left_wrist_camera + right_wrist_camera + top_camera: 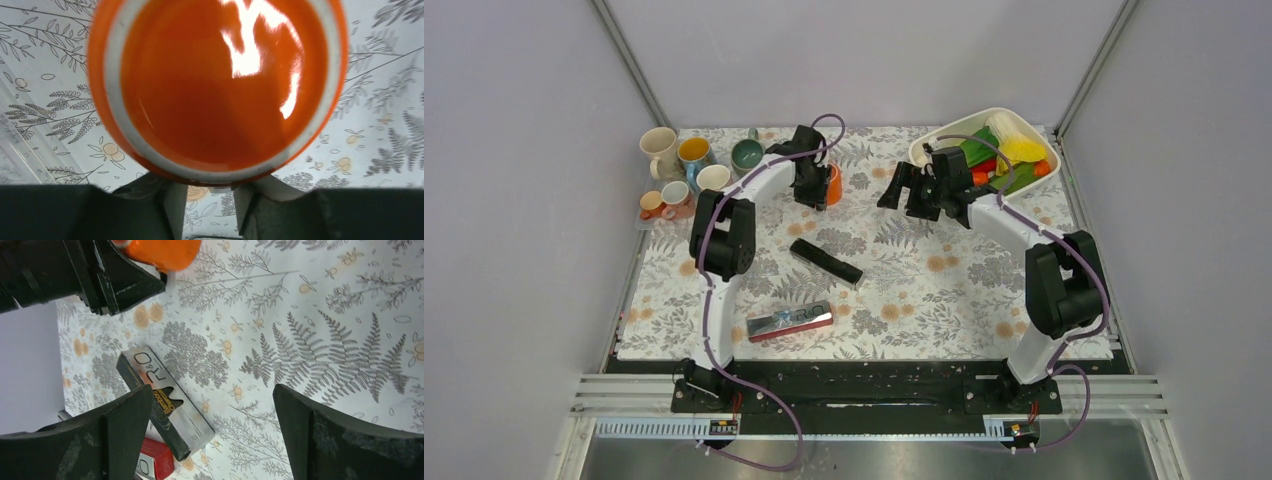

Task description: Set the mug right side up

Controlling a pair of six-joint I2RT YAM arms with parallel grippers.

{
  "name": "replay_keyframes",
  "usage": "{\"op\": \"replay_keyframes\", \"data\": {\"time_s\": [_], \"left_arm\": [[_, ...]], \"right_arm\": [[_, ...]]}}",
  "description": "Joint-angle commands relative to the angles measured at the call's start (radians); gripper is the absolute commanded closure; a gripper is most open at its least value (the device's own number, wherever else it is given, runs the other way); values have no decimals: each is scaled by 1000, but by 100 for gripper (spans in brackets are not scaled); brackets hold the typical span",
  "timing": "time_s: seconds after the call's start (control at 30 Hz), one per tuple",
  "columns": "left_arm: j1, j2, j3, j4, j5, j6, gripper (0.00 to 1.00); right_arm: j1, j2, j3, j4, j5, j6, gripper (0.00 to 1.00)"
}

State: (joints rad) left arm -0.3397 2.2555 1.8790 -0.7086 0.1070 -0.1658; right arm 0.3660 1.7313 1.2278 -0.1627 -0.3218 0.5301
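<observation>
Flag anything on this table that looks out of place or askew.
The orange mug stands out: it sits alone by the left gripper, apart from the other mugs clustered at the far left corner. The black box lies at a slant mid-table, and the silver box at a slant near the front edge. Nothing looks spilled or broken.

Soft, even light from above fills the top view, leaving only faint shadows on the fern-printed white desk. In the left wrist view white glare streaks the glossy round orange ceramic mug. The black two-finger right claw looks slightly soft close up
</observation>
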Motion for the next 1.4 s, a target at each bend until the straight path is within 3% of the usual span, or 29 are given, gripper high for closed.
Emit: {"op": "replay_keyframes", "data": {"time_s": [0.0,0.07,0.3,0.43,0.63,0.83,1.13,1.2,1.23,1.3,1.37], "left_arm": [[-2,28,65,-29,-73,34,71],[-1,27,76,-29,-70,32,100],[18,-87,91,7,100,25,100],[21,-164,81,19,241,8,100],[5,-277,-47,117,453,-73,100],[-16,-322,-64,157,756,-142,100],[-61,-361,-151,205,858,-170,100],[-68,-364,-168,204,882,-169,100],[-71,-362,-176,204,896,-169,100],[-76,-363,-187,204,918,-163,100],[-76,-364,-189,204,933,-154,100]], "right_arm": [[4,-86,-40,6,44,-35,1],[4,-107,-60,6,47,-38,1],[4,-176,-111,20,2,-56,1],[4,-186,-148,122,-80,0,1],[4,-153,-292,535,-147,318,1],[4,-71,-336,977,-137,601,1],[5,-76,-242,977,-122,574,6],[5,-71,-232,977,-124,573,13],[5,-66,-224,982,-128,578,21],[5,-53,-219,1020,-136,596,48],[3,-52,-220,1029,-130,595,82]]}}
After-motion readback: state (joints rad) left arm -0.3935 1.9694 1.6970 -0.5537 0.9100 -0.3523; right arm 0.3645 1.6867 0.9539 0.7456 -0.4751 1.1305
